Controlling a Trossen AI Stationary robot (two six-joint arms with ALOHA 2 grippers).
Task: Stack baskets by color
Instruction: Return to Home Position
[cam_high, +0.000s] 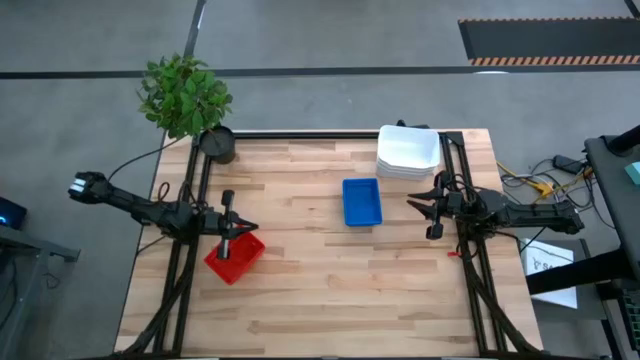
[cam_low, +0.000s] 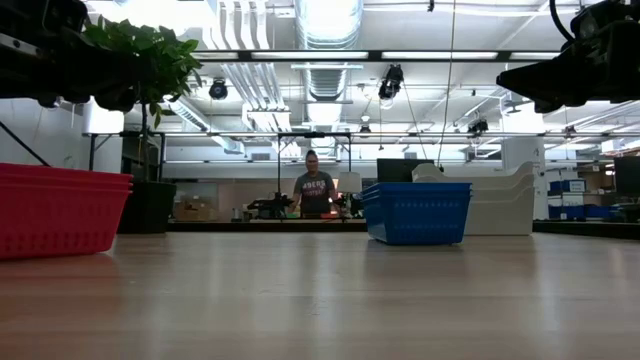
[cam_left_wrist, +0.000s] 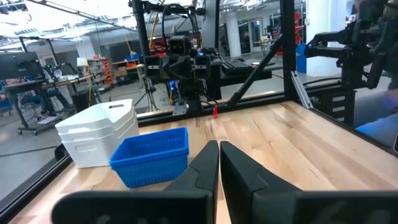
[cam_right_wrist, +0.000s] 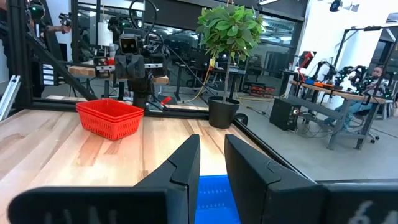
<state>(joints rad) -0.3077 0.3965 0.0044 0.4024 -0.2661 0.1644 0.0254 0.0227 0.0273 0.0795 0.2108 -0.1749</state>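
Note:
A stack of red baskets (cam_high: 235, 258) rests on its bottom at the table's left, turned askew. A blue stack (cam_high: 361, 201) stands near the middle, and a white stack (cam_high: 408, 152) at the far right. My left gripper (cam_high: 248, 228) hangs shut just above the red stack's far edge, pointing level toward the table's right; its fingers (cam_left_wrist: 219, 144) meet. My right gripper (cam_high: 415, 206) hovers right of the blue stack, pointing level toward the left. Its fingers (cam_right_wrist: 211, 138) are open, with a narrow gap and nothing between them. Neither gripper touches a basket.
A dark round pot (cam_high: 218, 145) with a leafy plant (cam_high: 184, 93) stands at the far left corner. Black frame rails (cam_high: 190, 200) run along the table's left and right sides. Bare wood (cam_high: 340, 300) fills the near half. A person (cam_low: 314, 190) stands far behind the table.

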